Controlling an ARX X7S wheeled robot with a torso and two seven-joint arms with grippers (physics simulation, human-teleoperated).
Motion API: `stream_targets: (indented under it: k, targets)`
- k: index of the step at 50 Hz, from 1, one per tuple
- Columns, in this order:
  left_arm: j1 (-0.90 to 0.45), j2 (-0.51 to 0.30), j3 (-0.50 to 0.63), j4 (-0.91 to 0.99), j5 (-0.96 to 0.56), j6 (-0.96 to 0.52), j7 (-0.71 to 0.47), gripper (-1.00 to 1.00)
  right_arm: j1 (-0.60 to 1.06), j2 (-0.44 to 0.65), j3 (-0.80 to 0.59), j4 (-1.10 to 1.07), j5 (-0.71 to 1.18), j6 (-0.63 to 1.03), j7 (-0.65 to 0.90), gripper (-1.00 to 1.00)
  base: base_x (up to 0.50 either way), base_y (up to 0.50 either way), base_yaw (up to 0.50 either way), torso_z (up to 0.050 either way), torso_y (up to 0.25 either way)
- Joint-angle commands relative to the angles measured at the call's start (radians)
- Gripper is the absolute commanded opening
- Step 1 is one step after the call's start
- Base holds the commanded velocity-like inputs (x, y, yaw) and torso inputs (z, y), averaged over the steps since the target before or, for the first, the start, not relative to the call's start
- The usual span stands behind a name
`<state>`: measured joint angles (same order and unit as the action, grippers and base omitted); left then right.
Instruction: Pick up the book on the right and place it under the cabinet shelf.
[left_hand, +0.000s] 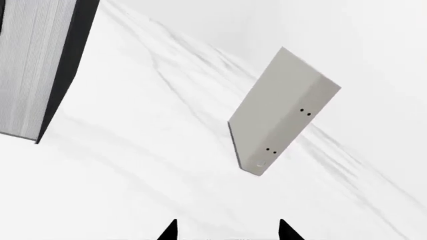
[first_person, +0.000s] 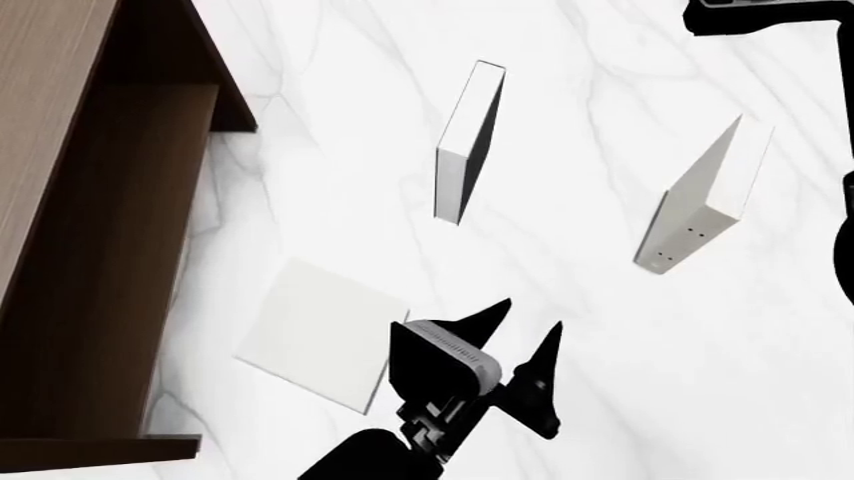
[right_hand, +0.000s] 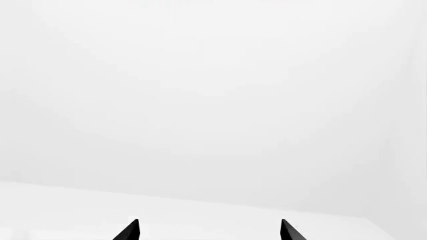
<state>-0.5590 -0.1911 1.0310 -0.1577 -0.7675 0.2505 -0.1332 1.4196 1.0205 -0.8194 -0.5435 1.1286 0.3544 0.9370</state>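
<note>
Left hand (first_person: 523, 328) spread wide, holding nothing, touching nothing; fingertips point out over bare table (first_person: 601, 400). In the left wrist view only the two black tips show, well apart, above the marble. The book (first_person: 323, 332) lies flat on the table just beside that hand, on its cabinet side, cover up, one corner hidden behind the hand's body; can't tell if they touch. It sits next to the cabinet (first_person: 80, 250), outside the open side, not under the shelf board. Black-cover book (first_person: 470, 140) stands upright farther out; dotted-spine book (first_person: 701, 205) stands upright well to its right. Right hand (right_hand: 208, 231): in its wrist view the two tips are wide apart, nothing between them, only white beyond. In the head view a bit of right arm (first_person: 767, 15) shows at the top corner.
</note>
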Motion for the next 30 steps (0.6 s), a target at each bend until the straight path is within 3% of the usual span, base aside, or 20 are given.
stream_targets:
  k: [1, 30]
  targets:
    - [0.031, -0.068, -0.059, -0.063, -0.131, -0.041, -0.155, 1.00, 0.004, 0.007, 0.006, -0.011, 0.008, 0.005, 0.005, 1.00, 0.00, 0.00, 0.00, 0.000, 0.000]
    - [0.056, -0.147, -0.080, -0.001, -0.126, -0.038, -0.207, 1.00, -0.005, 0.007, 0.011, -0.014, 0.004, 0.005, 0.003, 1.00, 0.00, 0.00, 0.00, -0.001, -0.005]
